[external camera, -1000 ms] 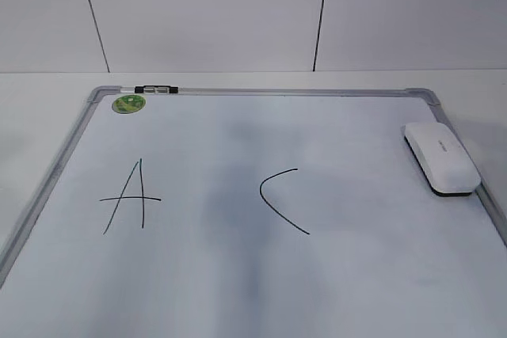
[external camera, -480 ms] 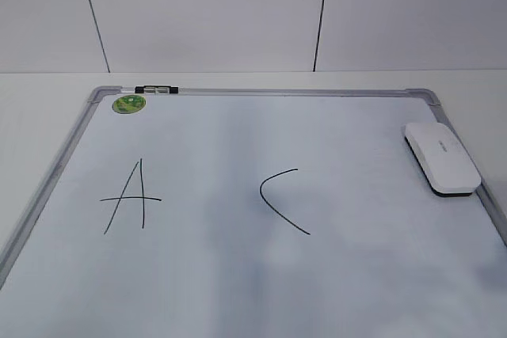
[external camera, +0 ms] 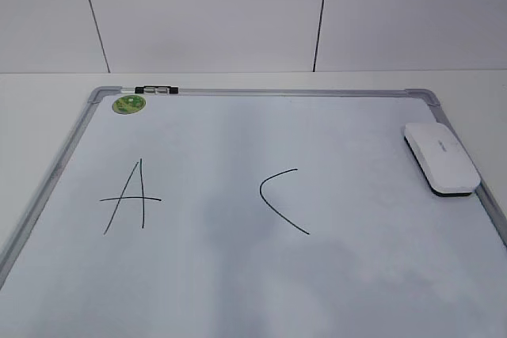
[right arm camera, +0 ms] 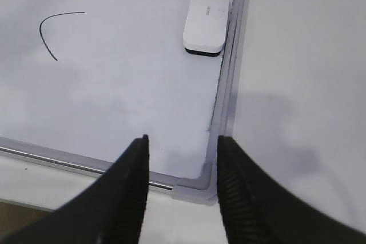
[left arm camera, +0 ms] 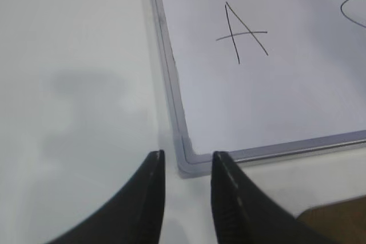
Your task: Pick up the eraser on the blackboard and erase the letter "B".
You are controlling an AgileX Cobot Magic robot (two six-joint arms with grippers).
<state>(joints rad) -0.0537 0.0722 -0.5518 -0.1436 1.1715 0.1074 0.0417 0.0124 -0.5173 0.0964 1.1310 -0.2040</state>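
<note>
Both grippers are parted and empty. Left gripper (left arm camera: 187, 161): two dark fingers (left arm camera: 231, 204) with a narrow gap between them, holding nothing, above the near left corner of the whiteboard (left arm camera: 184, 161); the tips do not touch the frame. Right gripper (right arm camera: 181, 141): fingers (right arm camera: 243, 198) set somewhat wider apart, holding nothing, above the near right corner of the board frame (right arm camera: 194, 187).

Table (external camera: 32, 108): white surface carrying the whiteboard (external camera: 261, 92), in front of a white panelled wall (external camera: 206, 13).

Whiteboard: white writing face, grey metal frame, rounded corners, lying flat. Faint grey smudging shows across its middle area, between the two written letters.

Eraser (external camera: 441, 157): white rounded block with a dark underside, lying flat on the board face at the far right, just beside the right frame rail. In the right wrist view the eraser (right arm camera: 206, 21) lies well ahead of the fingertips, untouched.

Letter "A" (external camera: 127, 196): black, left part of the board.

Letter "C" (external camera: 279, 198): black open curve, right of centre.

Letter "B": no such mark is visible between "A" and "C".

Green sticker (external camera: 128, 104): round, far left corner.

Marker (external camera: 156, 89): small, black and silver, on the far frame rail.
</note>
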